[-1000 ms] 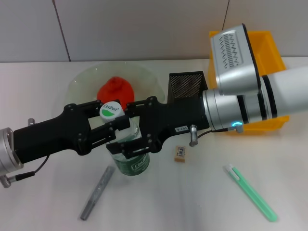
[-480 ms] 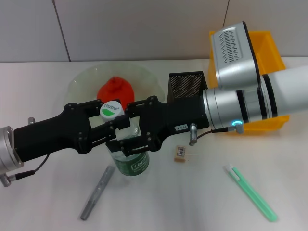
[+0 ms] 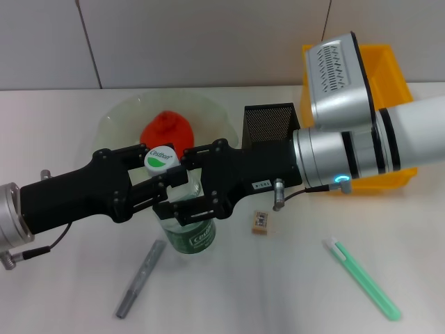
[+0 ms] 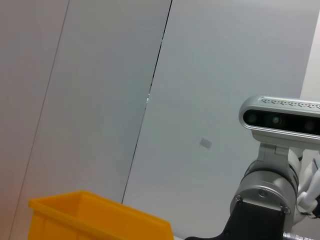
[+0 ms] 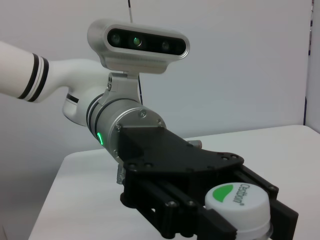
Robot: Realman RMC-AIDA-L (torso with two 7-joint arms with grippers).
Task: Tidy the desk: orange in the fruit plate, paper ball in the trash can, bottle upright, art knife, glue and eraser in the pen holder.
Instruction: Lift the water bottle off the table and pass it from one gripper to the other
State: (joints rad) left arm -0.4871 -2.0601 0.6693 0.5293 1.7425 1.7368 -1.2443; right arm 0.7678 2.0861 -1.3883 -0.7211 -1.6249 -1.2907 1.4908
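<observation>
- the head view shows the whole white desk (image 3: 292,292). the small clear plastic water bottle with a green label and a white-and-green cap (image 3: 186,226) stands upright near the middle of it.
- the black left end effector (image 3: 163,188) comes in from the left and its fingers close on the bottle's neck, just under the cap.
- the black right end effector (image 3: 191,202) comes in from the right. its fingers press on the bottle's top part too, so both hold the bottle.
- the right wrist view shows the cap (image 5: 240,200) up close, with the left end effector's black fingers (image 5: 200,215) on both sides of it. the head view does not show this so well.
- the left wrist view shows only a grey wall, a corner of the big bright yellow plastic trash can (image 4: 95,217) and part of the other arm. it does not show the bottle.
- the round red-orange orange (image 3: 167,132) lies in the wide pale-green glass fruit plate with a wavy rim (image 3: 118,115), behind the arms.
- the square black mesh pen holder (image 3: 268,122) stands just beside the plate, and the right arm hides its lower part.
- the trash can (image 3: 389,66) stands at the far right, partly behind the silver right arm.
- the tiny beige eraser (image 3: 260,222) lies near the bottle on its right.
- the slim grey art knife (image 3: 140,277) lies in front of the bottle on the left.
- the long green glue stick (image 3: 361,277) lies well apart on the right.
</observation>
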